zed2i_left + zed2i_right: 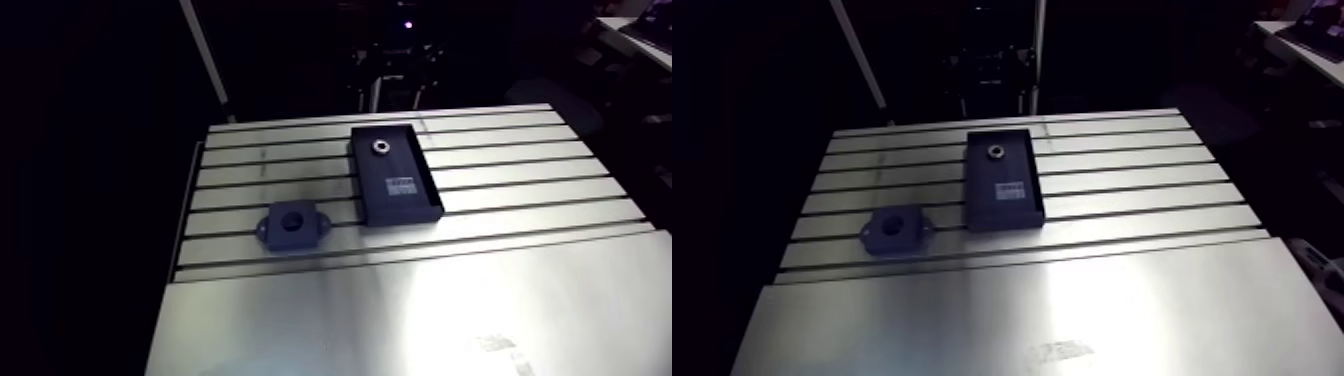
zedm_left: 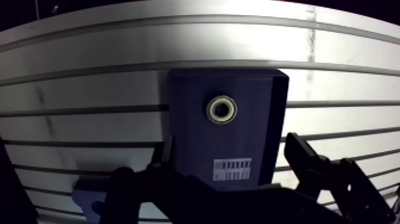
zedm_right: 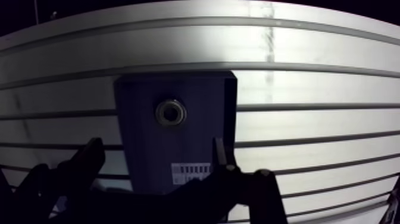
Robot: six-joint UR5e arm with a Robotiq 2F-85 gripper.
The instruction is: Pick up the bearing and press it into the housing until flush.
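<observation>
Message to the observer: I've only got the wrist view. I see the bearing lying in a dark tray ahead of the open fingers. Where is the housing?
Observer: In the arm view the housing lies on the slotted table, off to one side of the label end of the tray, with a gap between them.
Operator: Is anything already sitting in it?
Observer: No. Its round bore faces up and looks dark and empty. The bearing is at the tray's other end, the end away from the housing.
</observation>
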